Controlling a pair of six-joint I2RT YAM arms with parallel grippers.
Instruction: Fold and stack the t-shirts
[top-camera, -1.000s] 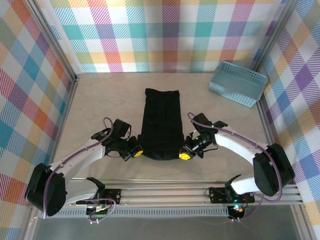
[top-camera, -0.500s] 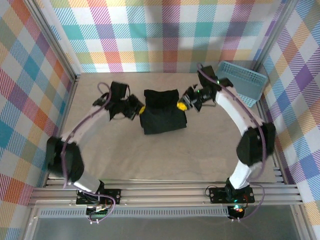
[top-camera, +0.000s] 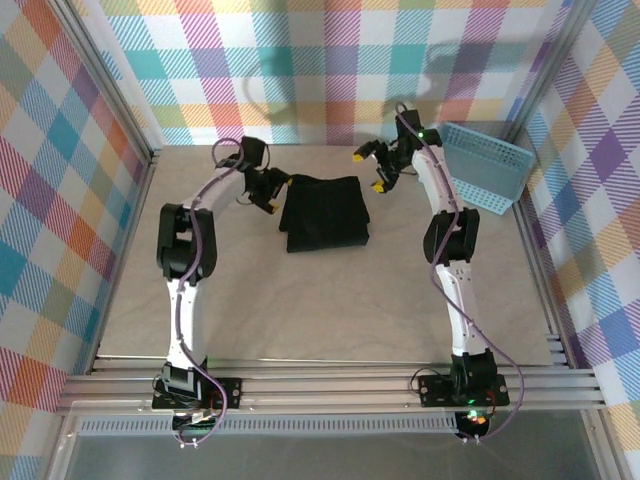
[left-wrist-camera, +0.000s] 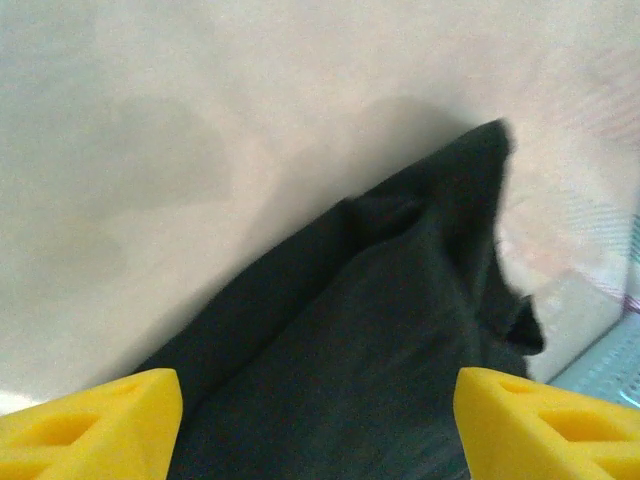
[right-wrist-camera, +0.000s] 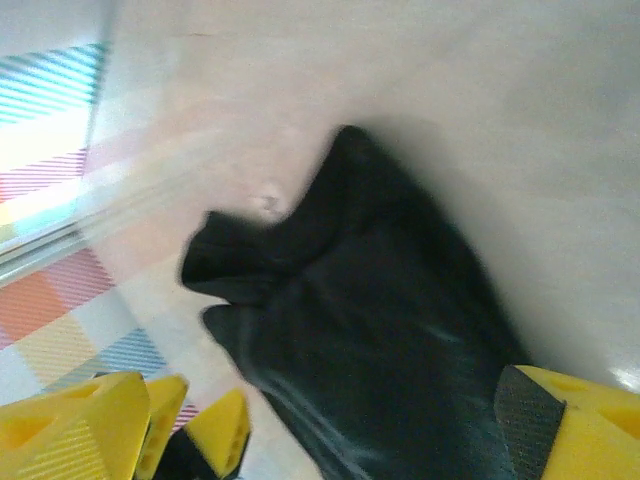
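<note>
Black t-shirt (top-camera: 324, 212) lies folded into a compact rectangle on the far tabletop (top-camera: 300, 300). Left tool (top-camera: 279, 194) and right tool (top-camera: 370, 170) hover open and empty beside its far corners. Folding seems nearly done, and stacking remains.

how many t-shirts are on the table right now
1. A black t-shirt lies folded at the far middle of the table, left of the light blue basket. Another could be hidden under its layers; I cannot tell.
</note>
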